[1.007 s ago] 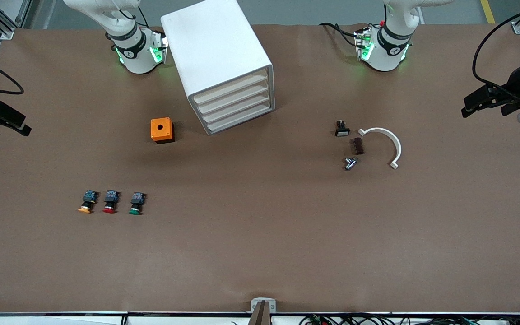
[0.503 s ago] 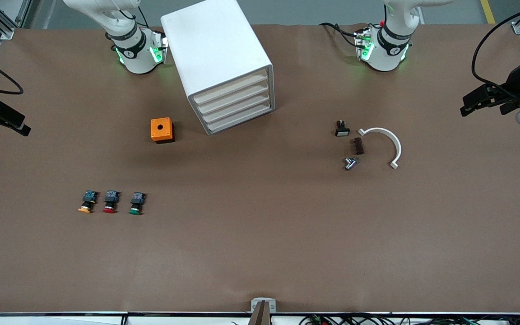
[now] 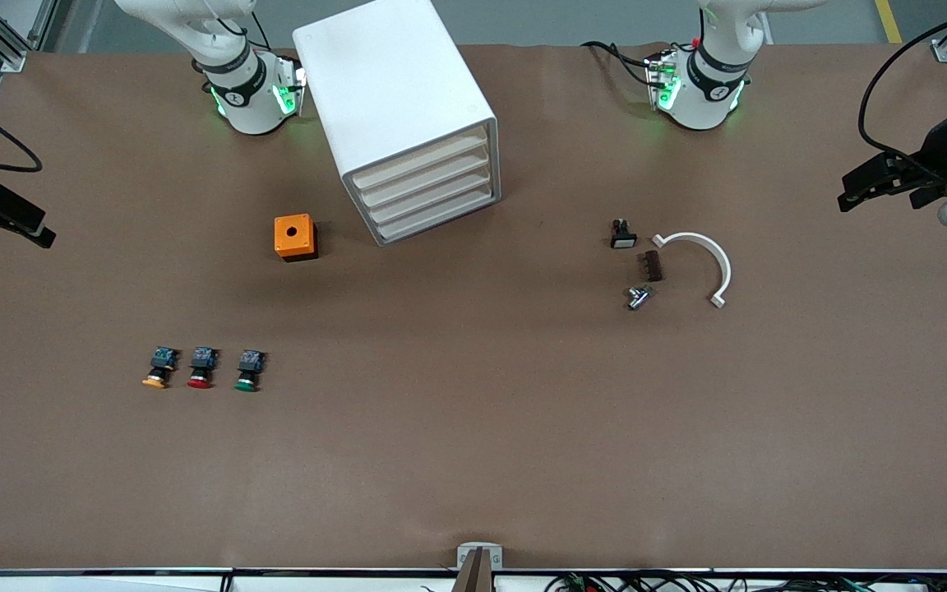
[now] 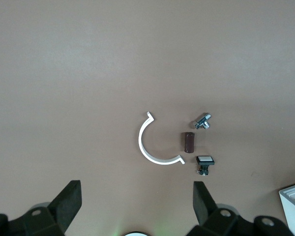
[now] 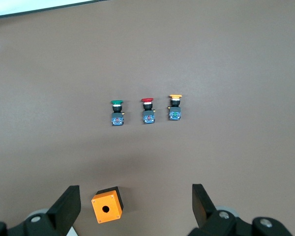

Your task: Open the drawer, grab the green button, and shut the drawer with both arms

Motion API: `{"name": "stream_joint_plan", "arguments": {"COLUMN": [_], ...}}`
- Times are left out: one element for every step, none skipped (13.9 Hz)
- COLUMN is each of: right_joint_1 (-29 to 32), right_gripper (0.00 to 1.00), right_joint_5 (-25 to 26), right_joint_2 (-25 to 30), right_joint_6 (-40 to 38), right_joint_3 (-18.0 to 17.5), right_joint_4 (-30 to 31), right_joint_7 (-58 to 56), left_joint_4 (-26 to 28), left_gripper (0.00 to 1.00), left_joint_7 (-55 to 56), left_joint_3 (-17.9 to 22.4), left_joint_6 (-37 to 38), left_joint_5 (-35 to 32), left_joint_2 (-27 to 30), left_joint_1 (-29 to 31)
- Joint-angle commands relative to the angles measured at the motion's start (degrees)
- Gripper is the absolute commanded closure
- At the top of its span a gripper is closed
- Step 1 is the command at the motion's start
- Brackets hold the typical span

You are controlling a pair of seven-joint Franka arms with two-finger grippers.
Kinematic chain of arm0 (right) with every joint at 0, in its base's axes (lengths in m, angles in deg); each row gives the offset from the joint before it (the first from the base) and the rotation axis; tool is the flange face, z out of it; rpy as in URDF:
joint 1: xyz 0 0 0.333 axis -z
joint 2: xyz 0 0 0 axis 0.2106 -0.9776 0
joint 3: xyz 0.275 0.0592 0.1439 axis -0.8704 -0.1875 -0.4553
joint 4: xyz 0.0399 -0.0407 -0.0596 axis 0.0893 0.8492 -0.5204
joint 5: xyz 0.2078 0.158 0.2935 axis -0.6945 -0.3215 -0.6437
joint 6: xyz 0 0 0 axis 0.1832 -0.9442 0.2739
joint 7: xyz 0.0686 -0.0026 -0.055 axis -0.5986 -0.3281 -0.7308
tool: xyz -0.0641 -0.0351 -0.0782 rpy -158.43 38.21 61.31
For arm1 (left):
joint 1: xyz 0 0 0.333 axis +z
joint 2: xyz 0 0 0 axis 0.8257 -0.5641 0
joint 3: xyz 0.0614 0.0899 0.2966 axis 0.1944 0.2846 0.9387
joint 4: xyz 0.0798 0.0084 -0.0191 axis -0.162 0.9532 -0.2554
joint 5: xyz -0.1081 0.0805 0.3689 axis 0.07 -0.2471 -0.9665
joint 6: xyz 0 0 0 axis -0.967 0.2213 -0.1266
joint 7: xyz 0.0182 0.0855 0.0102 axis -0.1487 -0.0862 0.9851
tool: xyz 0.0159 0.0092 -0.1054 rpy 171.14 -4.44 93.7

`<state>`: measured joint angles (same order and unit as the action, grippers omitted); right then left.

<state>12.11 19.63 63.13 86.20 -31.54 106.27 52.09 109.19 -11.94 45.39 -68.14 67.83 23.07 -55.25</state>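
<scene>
**benchrat:** So where's everything at? All four cream-fronted shallow white plastic drawers (image 3: pixel 428 191) look pushed in flush in the white box cabinet (image 3: pixel 391 90), near the right arm's base. The small green-capped push button (image 3: pixel 248 371) lies out on the brown desk (image 3: pixel 473 460), well nearer the front camera, beside a red-capped button (image 3: pixel 201 367) and an orange-yellow-capped one (image 3: pixel 159 367).

**servo_dan:** Yep. Both arms are parked off at their own ends. The left gripper (image 4: pixel 137 206) hangs with jaws spread over a curved white plastic clamp (image 4: pixel 150 145), a brown block (image 4: pixel 188 141) and a small metal fitting (image 4: pixel 203 120). The right gripper (image 5: pixel 135 209) has its jaws spread too, off to one side of an orange box with a round hole (image 5: pixel 107 204).

**benchrat:** How would you grab the button?

**servo_dan:** I reckon it's light, hard plastic, not fragile. The rounded cap looks slippery, so I'd pinch the squarish black body across its flat sides. The drawer front seems smooth and slim, so probably hook its top lip.
</scene>
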Motion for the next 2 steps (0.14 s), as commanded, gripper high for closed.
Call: {"name": "stream_joint_plan", "arguments": {"right_joint_1": [0.8,0.8], "right_gripper": [0.00,0.00], "right_joint_5": [-0.4,-0.4], "right_joint_2": [1.1,1.1], "right_joint_6": [0.1,0.1], "right_joint_3": [-0.5,-0.4], "right_joint_4": [0.6,0.6], "right_joint_7": [-0.3,-0.3], "left_joint_4": [-1.3,-1.2], "left_gripper": [0.00,0.00], "left_joint_7": [-0.5,-0.5], "left_joint_3": [-0.3,-0.3], "left_joint_6": [1.1,1.1], "left_joint_5": [-0.3,-0.3], "left_joint_2": [-0.4,-0.4], "left_joint_1": [0.0,0.1]}}
